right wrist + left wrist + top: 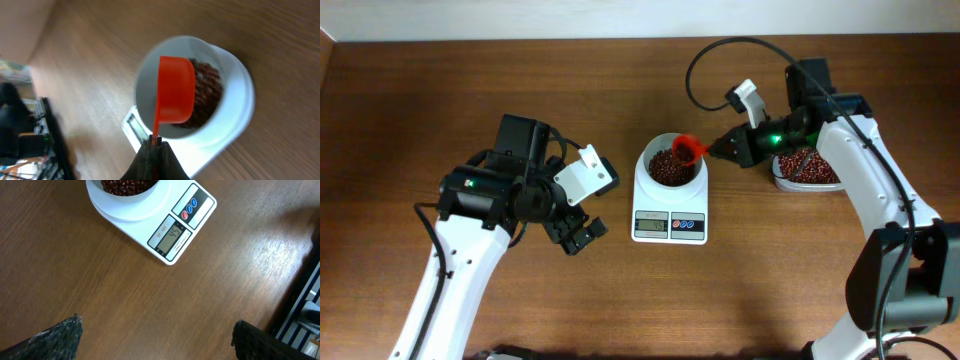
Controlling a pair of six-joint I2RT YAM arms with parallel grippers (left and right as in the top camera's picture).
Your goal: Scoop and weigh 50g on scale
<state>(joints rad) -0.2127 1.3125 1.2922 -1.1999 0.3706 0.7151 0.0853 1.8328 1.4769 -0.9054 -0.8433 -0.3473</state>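
Beans point(670, 168): a dark red-brown heap in the white bowl point(649, 158), which sits on the scale point(669, 205) at mid-table. The display point(172, 234) appears to read 45 in the left wrist view, so by my judgement the load is a little short of target. Red scoop point(688, 149) hangs over the right side of the bowl, above the heap. The right wrist view shows mostly its smooth outer shell, so I cannot tell what it holds, if anything. Right gripper point(713, 150) is clamped on the scoop's thin handle, fingers pressed together around it. The supply of beans lies in the clear tub point(788, 184) to the right, partly behind that arm. Left gripper point(582, 232) has its jaws wide apart with nothing between them. It hovers over bare table point(420, 100) left of the scale, touching nothing. Step in hand, as I judge it: topping up the final few grams. To do it well, tip the scoop slowly and shake beans off in a trickle, not one dump. Keep the lip inside the bowl rim so nothing bounces onto the table. Do not rest the scoop on bowl or scale, since that would falsify the reading. Pause to let the display settle before adding more. Main risk: overshoot, then having to take beans back out.
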